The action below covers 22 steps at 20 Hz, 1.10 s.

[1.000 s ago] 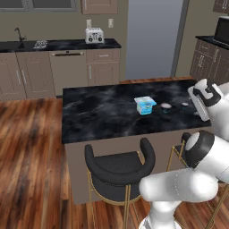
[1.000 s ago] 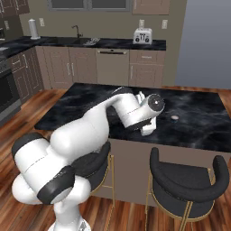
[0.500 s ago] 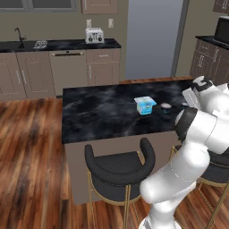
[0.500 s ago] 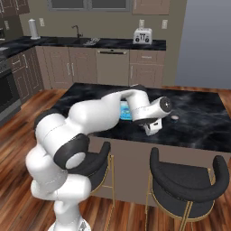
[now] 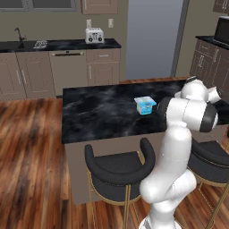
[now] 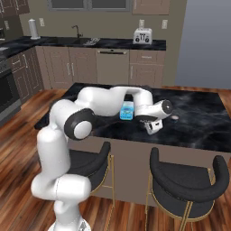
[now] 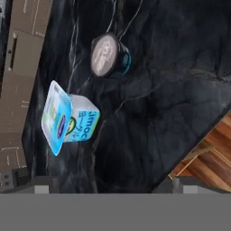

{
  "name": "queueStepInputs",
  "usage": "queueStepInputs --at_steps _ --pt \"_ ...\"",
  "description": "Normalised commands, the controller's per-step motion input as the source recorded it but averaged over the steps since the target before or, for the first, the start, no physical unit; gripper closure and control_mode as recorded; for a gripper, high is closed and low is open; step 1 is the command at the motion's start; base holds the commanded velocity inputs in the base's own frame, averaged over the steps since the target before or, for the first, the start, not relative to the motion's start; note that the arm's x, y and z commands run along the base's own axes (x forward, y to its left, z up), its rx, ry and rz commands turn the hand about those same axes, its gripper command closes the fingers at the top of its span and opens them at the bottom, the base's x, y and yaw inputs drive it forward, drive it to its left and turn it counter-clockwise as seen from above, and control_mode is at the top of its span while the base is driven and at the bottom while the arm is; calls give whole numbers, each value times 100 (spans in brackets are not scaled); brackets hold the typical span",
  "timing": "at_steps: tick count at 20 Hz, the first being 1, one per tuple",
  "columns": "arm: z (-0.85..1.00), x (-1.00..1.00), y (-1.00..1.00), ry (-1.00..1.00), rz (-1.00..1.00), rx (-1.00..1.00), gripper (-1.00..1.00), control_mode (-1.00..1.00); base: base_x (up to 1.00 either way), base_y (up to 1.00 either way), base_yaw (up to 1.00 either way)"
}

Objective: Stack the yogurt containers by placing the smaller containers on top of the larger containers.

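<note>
Now the white arm is swinging forward over the black marbled island counter (image 5: 98, 112) — a second ago its hand already hung over the counter, near where it is now. The gripper (image 6: 152, 127) is hovering wide open and empty, off to the right of the squarish light blue tub (image 6: 127, 110), which is standing near the counter's middle. The small dark round cup with a pale lid (image 7: 109, 56) is sitting apart from that tub, untouched — so stacking is not yet begun, only approached.

Black marble island (image 5: 103, 116), wood floor (image 5: 31, 156)
</note>
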Motion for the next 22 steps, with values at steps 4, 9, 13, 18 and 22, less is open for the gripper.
queueStepInputs --at_steps 4,9,13,18,22 --pt "-19 58 -11 -3 6 0 -100 -100 0 0 0" --pt "-23 46 -20 0 3 0 -100 -100 0 0 0" --pt "-23 46 -9 0 2 0 -100 -100 0 0 0" --pt "-18 64 0 -5 0 0 -100 -100 0 0 0" --pt "-21 56 0 -5 0 0 -100 -100 0 0 0"
